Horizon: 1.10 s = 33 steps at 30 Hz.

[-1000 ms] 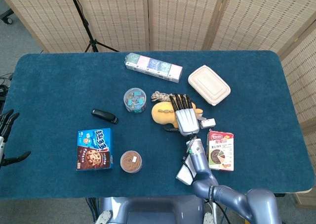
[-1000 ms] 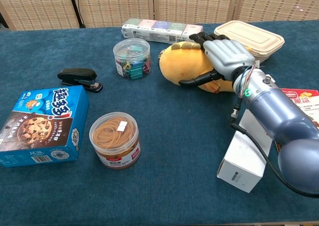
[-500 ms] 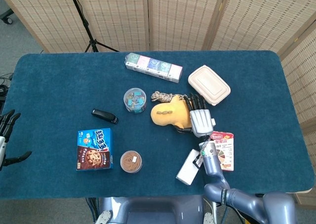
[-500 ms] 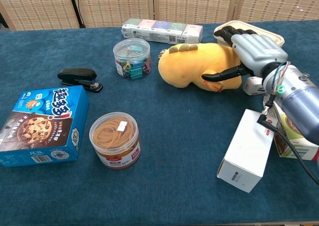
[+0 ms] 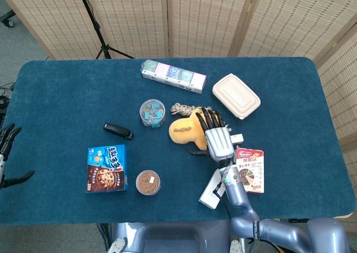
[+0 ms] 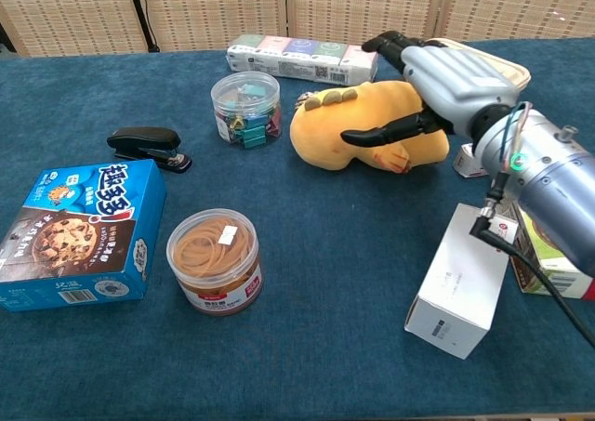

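right hand (image 6: 446, 72): it lies over the right end of the plush (image 6: 358, 124), seen from the chest camera; the thumb goes along the front side and the other fingers (image 5: 211, 118) reach over the top and back, but the fingers are open and do not hold the plush
plush: a yellow soft toy with brown spots, lying on its side near the middle of the tabletop (image 5: 67, 91)
whether lifted: the plush is resting on the cloth
left hand (image 5: 6, 152): far to the left of the plush, at the edge of the tabletop; fingers apart, holding nothing
clip jar (image 6: 245, 108): clear, just left of the plush, not touching it
tissue pack (image 6: 302, 57): long, behind the plush
lunch box (image 5: 236, 95): beige, lid on, behind and right of the plush, partly hidden by the hand in the chest view
rope (image 5: 179, 108): a small coil just behind the plush
stapler (image 6: 147, 148): black, well left of the plush
cookie box (image 6: 79, 230): blue, left and in front of the plush
rubber band tub (image 6: 214, 260): in front of the plush, to the left
white box (image 6: 460, 282): in front of the plush, to the right, under the forearm
snack box (image 5: 249, 169): right of the white box
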Motion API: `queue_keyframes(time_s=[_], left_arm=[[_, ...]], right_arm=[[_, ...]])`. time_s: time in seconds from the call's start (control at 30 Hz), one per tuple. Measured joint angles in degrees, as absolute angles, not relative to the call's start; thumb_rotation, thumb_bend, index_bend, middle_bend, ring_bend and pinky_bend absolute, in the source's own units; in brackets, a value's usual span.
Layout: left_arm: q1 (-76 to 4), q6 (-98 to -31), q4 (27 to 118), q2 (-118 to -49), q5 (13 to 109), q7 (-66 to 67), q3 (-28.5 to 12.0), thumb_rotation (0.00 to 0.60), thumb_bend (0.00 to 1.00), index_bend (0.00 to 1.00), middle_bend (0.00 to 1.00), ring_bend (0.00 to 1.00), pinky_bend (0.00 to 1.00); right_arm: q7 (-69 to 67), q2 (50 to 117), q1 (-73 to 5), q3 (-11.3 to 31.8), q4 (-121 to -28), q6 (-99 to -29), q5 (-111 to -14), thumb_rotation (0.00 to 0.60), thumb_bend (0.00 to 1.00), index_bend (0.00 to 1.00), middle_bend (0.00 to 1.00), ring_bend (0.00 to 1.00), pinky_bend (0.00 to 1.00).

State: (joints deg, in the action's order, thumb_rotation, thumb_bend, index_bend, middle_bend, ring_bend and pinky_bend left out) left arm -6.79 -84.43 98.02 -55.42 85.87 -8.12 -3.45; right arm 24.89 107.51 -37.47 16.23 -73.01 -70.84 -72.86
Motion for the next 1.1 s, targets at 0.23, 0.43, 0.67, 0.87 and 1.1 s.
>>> queue_keyframes(time_s=[0.23, 0.43, 0.67, 0.87, 1.1], left_arm=[[-6.69, -84.53, 97.69, -55.07, 86.11, -9.28, -3.41, 0.600, 0.00, 0.00, 0.00, 0.00, 0.00], [-6.73, -84.40, 97.32, -54.89, 85.98, -10.11, -3.50, 0.600, 0.00, 0.00, 0.00, 0.00, 0.00], [-6.95, -83.93, 97.17, -54.77, 85.51, -10.32, -3.71, 0.600, 0.00, 0.00, 0.00, 0.00, 0.00], [-7.04, -83.75, 97.39, -54.98, 85.40, -9.52, -3.72, 0.600, 0.00, 0.00, 0.00, 0.00, 0.00], [-7.04, -83.75, 97.69, -55.34, 85.40, -8.29, -3.64, 0.600, 0.00, 0.00, 0.00, 0.00, 0.00]], right_arm=[[26.05, 112.82, -40.48, 16.32, -68.29, -69.08, -72.96, 0.226, 0.00, 0.00, 0.00, 0.00, 0.00], [25.46, 117.69, -42.91, 16.77, -58.50, -67.58, -72.97, 0.226, 0.00, 0.00, 0.00, 0.00, 0.00], [21.13, 120.70, -43.61, 17.01, -49.73, -66.40, -72.72, 0.228, 0.00, 0.00, 0.00, 0.00, 0.00], [20.37, 119.15, -41.85, 16.84, -49.85, -67.27, -72.56, 0.225, 0.00, 0.00, 0.00, 0.00, 0.00], [20.90, 115.63, -39.14, 16.41, -53.28, -68.63, -72.08, 0.227, 0.00, 0.00, 0.00, 0.00, 0.00]])
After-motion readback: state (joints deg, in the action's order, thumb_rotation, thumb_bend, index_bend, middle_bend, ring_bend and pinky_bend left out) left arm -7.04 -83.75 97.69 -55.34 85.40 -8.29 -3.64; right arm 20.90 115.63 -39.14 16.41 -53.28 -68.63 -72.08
